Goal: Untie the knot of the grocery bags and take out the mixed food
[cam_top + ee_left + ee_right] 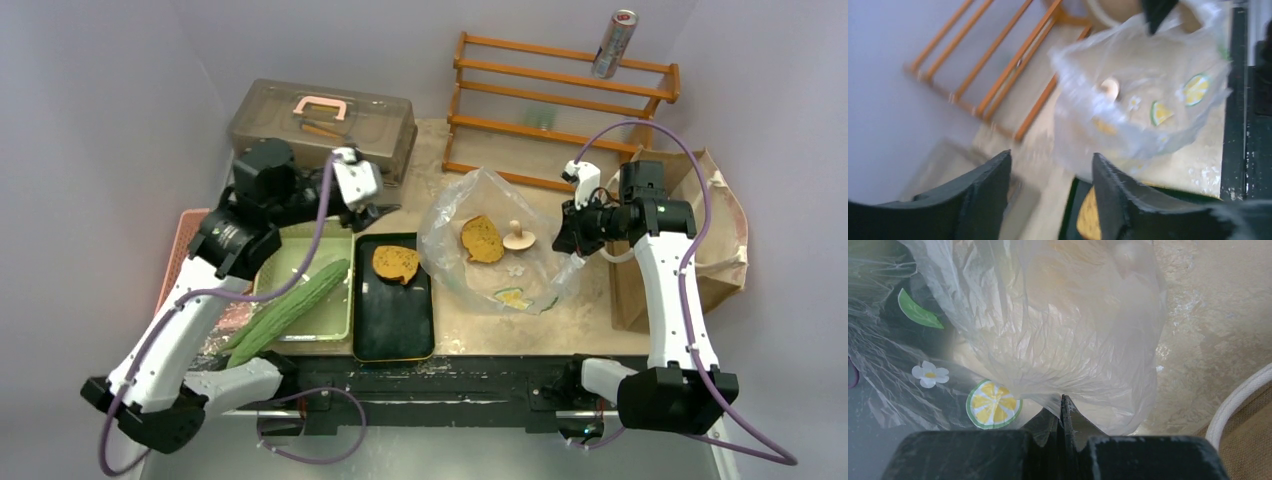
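Note:
The transparent plastic bag (455,225) lies open at the table's middle, with a toast slice (482,240) and a mushroom (518,238) inside. My right gripper (571,259) is shut on the bag's right edge, and the film (1058,315) is pinched at its tips (1062,399). My left gripper (378,212) hangs open and empty left of the bag, above the black tray's (395,325) far end. Another toast slice (396,263) lies on that tray. In the left wrist view the bag (1143,90) is beyond the open gripper (1050,172). A long green cucumber (290,310) rests on the green tray (343,325). The brown paper bag (725,230) stands at the right.
A grey-brown lidded case (320,125) sits at the back left. A wooden rack (560,100) with a drink can (613,43) on top stands behind the bag. A pink tray (185,250) lies at the left edge. The paper bag's white handle (1238,400) shows beside my right gripper.

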### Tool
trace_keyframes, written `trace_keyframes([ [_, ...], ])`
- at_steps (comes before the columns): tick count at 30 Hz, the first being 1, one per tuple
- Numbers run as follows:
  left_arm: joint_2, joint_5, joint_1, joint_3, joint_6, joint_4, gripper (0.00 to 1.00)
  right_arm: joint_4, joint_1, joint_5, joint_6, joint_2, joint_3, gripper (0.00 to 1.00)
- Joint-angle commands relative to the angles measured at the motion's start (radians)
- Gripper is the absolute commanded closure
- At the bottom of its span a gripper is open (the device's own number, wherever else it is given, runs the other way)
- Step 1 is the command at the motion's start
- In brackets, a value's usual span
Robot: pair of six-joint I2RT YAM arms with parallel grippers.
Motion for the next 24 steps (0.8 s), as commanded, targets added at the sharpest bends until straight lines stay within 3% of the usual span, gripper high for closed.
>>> trace_keyframes([
  [1,0.130,0.003,-0.263,0.048,0.121,0.167,0.52,0.060,-0.004,-0.039,0.059,-0.030,0.021,1.00],
  [3,0.214,-0.012,-0.362,0.053,0.170,0.200,0.60,0.061,-0.004,-0.044,0.065,-0.029,0.023,1.00],
  [5,0.310,-0.059,-0.438,0.065,0.205,0.247,0.62,0.065,-0.004,-0.047,0.074,-0.028,0.026,1.00],
  [8,0.470,-0.174,-0.494,0.112,0.174,0.370,0.73,0.060,-0.004,-0.041,0.078,-0.027,0.027,1.00],
  [11,0.631,-0.219,-0.524,0.168,0.239,0.396,0.76,0.037,-0.004,-0.036,0.070,-0.031,0.017,1.00],
  [24,0.943,-0.310,-0.512,0.108,0.514,0.400,0.40,0.016,-0.003,0.000,0.064,-0.015,-0.019,1.00],
])
